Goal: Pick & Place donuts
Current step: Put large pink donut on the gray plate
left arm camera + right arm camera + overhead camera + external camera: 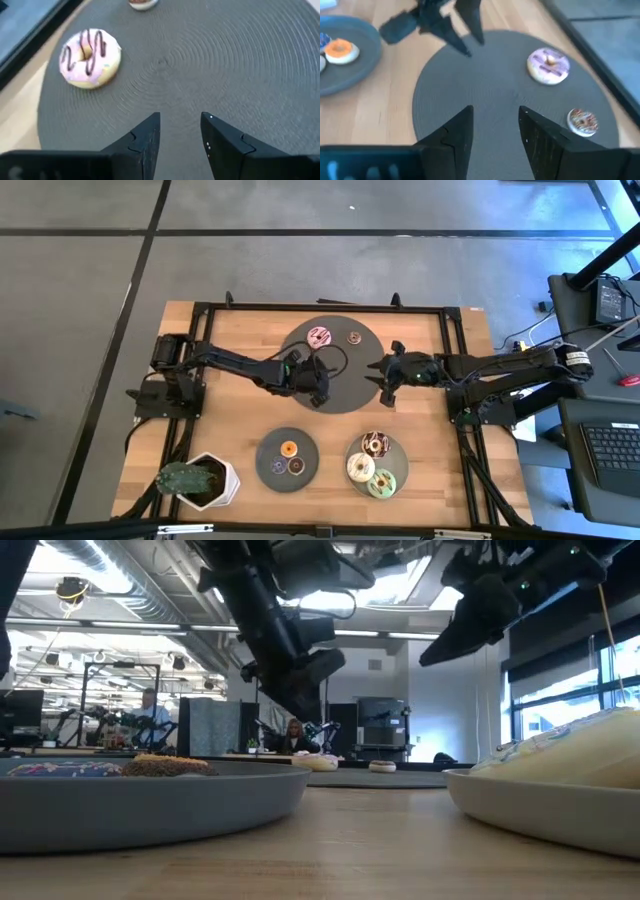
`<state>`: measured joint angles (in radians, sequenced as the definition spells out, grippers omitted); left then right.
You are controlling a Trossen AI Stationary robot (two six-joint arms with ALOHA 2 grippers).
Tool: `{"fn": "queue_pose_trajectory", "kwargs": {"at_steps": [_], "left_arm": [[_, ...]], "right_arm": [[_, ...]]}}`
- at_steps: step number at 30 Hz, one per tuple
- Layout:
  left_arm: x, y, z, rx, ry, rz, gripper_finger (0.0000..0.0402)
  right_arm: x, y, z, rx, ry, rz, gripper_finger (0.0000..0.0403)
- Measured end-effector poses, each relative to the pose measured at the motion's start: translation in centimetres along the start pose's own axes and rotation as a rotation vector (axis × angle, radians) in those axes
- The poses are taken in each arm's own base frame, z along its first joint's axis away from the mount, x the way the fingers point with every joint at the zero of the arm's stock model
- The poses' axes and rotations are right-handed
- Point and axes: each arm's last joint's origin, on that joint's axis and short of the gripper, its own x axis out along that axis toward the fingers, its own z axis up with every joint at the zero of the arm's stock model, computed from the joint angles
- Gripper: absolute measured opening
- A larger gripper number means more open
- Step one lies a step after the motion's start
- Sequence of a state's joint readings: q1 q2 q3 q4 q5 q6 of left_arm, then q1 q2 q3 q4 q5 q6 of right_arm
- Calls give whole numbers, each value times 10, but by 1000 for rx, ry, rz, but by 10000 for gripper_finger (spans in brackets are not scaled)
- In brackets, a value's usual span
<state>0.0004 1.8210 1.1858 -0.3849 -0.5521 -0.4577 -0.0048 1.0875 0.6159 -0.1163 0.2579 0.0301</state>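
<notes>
1. Nearest the front edge of the table sit two grey plates: the left plate (262,452) carries an orange mini donut (289,448) and two darker mini ones, and the right plate (400,462) holds three larger donuts.
2. Farther back, over the round grey mat (352,392), hang both arms. The left gripper (318,383) is over the mat's left-centre, its fingers parted a little with nothing between them.
3. The right gripper (384,377) hovers over the mat's right edge, likewise slightly open and empty.
4. Beyond both, on the far part of the mat, lie the pink donut (319,337) and a small brown donut (354,337).
5. The pink donut lies straight behind the left gripper and is nearer to it; the brown one sits about midway between the arms. A ring has no long axis, so any jaw angle should do.
</notes>
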Motion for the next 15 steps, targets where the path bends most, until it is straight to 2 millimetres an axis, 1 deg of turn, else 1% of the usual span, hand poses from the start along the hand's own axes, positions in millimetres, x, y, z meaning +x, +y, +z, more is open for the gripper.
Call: {"fn": "queue_pose_trajectory", "kwargs": {"at_steps": [8,12,15], "left_arm": [[13,20,18,14,-32,-72,136],[26,43,26,-29,0,-85,134],[33,56,29,-46,20,-107,135]], "right_arm": [[23,6,-12,-15,100,19,158],[31,6,-15,-80,119,9,158],[34,6,-12,-152,81,-28,158]]}}
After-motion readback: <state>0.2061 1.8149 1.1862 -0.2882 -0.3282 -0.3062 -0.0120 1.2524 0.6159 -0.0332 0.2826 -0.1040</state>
